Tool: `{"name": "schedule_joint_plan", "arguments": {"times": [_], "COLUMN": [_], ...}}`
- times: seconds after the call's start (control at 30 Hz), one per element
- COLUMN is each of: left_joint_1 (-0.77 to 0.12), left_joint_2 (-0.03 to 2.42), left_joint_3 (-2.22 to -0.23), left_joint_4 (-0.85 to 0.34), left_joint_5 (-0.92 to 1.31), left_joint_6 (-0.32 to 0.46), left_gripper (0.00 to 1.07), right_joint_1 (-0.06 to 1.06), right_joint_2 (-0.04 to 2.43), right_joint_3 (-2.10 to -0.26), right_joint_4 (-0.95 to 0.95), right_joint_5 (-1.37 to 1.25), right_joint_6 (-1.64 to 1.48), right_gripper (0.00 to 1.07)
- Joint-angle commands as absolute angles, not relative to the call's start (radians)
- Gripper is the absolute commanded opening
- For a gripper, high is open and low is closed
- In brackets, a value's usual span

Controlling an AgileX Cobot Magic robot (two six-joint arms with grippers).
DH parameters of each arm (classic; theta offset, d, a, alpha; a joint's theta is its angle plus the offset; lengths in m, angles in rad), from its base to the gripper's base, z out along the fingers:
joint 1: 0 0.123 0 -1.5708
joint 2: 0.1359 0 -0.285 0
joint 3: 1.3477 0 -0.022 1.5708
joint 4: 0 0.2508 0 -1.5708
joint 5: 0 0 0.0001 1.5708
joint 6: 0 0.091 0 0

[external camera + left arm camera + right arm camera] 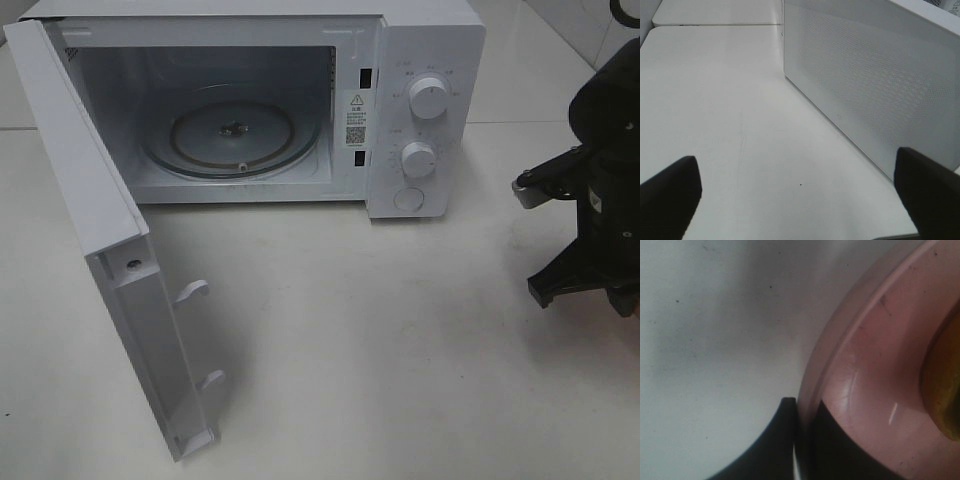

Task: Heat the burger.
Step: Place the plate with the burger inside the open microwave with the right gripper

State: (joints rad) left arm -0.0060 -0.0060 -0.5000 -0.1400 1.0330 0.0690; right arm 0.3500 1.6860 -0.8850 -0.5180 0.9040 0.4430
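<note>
In the right wrist view, only a golden-brown sliver of the burger shows at the picture's edge, resting on a flat pink plate. My right gripper is shut on the plate's rim, one dark finger outside it and one over it. In the high view the right arm hangs at the far right; plate and burger are out of that frame. My left gripper is open over the bare table, with nothing between its fingertips.
The white microwave stands at the back, its cavity open and the glass turntable bare. Its door swings out toward the front left. The door's perforated outer face is close beside my left gripper.
</note>
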Motion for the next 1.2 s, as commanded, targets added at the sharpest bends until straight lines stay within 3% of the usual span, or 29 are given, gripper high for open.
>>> {"name": "schedule_joint_plan", "arguments": {"times": [0.03,0.43,0.67,1.2], "left_joint_1": [-0.010,-0.010,-0.010,-0.010], "left_joint_2": [-0.027,-0.027,-0.027,-0.027], "left_joint_3": [-0.496,-0.496,-0.496,-0.496], "left_joint_4": [-0.144,-0.144,-0.144,-0.144], "left_joint_5": [1.028,1.028,1.028,1.028], "left_joint_6": [0.064,0.064,0.064,0.064], "left_gripper": [1.00,1.00,1.00,1.00], "right_joint_1": [0.382,0.525,0.678,0.892], "right_joint_2": [1.631,1.494,1.425,1.420], "right_joint_3": [-0.845,-0.786,-0.770,-0.770], "right_joint_4": [-0.572,-0.577,-0.576,-0.576], "right_joint_5": [0.957,1.023,1.059,1.116], "right_joint_6": [0.461,0.467,0.482,0.523], "right_gripper": [0.00,0.00,0.00,0.00]}}
